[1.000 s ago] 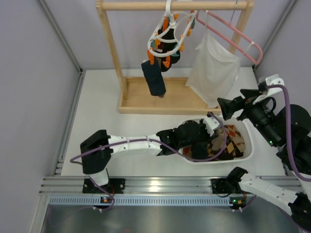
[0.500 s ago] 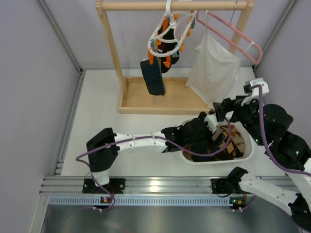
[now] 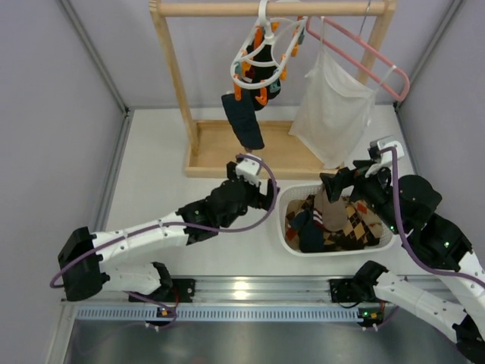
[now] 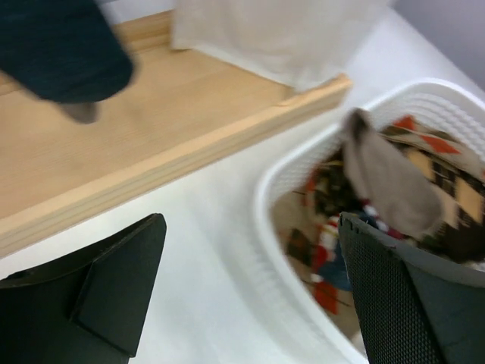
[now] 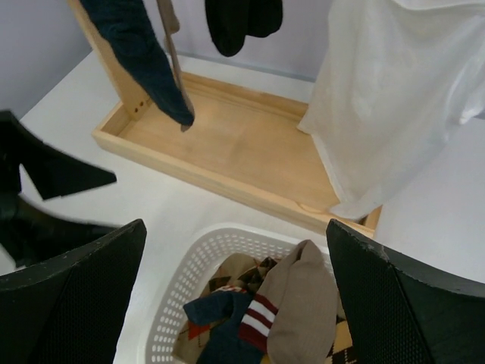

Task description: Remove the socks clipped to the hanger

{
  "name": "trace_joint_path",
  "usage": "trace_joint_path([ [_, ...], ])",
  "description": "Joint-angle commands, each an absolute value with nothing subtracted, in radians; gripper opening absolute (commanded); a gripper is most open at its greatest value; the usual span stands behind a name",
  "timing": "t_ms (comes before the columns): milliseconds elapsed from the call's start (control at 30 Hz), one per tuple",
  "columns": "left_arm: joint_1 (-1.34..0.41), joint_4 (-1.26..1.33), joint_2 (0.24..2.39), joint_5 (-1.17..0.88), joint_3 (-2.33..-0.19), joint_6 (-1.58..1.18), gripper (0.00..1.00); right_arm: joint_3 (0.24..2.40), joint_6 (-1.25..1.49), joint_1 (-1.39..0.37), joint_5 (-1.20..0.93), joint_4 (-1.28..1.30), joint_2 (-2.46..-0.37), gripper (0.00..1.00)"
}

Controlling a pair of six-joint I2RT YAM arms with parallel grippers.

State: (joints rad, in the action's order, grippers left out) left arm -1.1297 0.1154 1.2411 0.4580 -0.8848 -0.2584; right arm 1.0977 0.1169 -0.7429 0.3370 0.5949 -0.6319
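Left wrist view is smeared; the navy sock [image 4: 57,49] at eleven o'clock runs off the edge. Clips [image 3: 236,89] on the hanger [image 3: 250,54] are too small to count.

1. Pale lilac-grey walls [image 3: 53,152] close in the left, back and right sides.
2. Grey metal posts [image 3: 95,57] run along the rear corners.
3. A white table [image 3: 151,174] lies evenly lit.
4. A light wooden rack [image 3: 220,155] with a tray base stands at its far side.
5. An aluminium rail [image 3: 250,290] edges the near side, above a dull metal sheet [image 3: 227,341].
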Motion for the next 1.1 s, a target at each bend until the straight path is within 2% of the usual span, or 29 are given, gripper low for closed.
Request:
trace_joint_path([
  [0, -1.002, 0.144, 1.175, 0.42, -0.83, -0.296, 0.98, 1.072, 0.133, -0.738, 0.215, 0.459, -0.62, 0.98],
  [133, -0.782, 0.274, 1.148, 0.208, -0.766, -0.215, 0.98, 1.048, 0.133, -0.738, 0.17, 0.434, -0.623, 0.99],
  [267, -0.606, 0.455, 1.146, -0.097, -0.718, -0.183, 0.98, 1.039, 0.123, -0.738, 0.121, 0.433, -0.627, 0.99],
  [400, -0.418, 0.583, 1.224, -0.32, -0.757, -0.216, 0.98, 1.034, 0.101, -0.738, 0.068, 0.448, -0.626, 0.99],
  [600, -0.313, 0.601, 1.41, -0.596, -0.951, -0.241, 0.98, 1.035, 0.069, -0.738, 0.009, 0.466, -0.618, 0.99],
  [800, -0.305, 0.601, 1.512, -0.692, -1.077, -0.238, 0.97, 1.034, 0.051, -0.738, -0.046, 0.476, -0.618, 0.99],
  [900, -0.305, 0.601, 1.568, -0.739, -1.132, -0.255, 0.84, 1.029, 0.049, -0.738, -0.058, 0.474, -0.621, 0.99],
  [933, -0.305, 0.601, 1.577, -0.762, -1.143, -0.259, 0.74, 1.028, 0.048, -0.738, -0.058, 0.472, -0.62, 0.99],
  [1033, -0.305, 0.601, 1.585, -0.752, -1.155, -0.264, 0.57, 1.026, 0.048, -0.738, -0.063, 0.468, -0.632, 0.99],
  [1067, -0.307, 0.601, 1.586, -0.747, -1.154, -0.264, 0.43, 1.028, 0.046, -0.738, -0.066, 0.469, -0.634, 0.99],
])
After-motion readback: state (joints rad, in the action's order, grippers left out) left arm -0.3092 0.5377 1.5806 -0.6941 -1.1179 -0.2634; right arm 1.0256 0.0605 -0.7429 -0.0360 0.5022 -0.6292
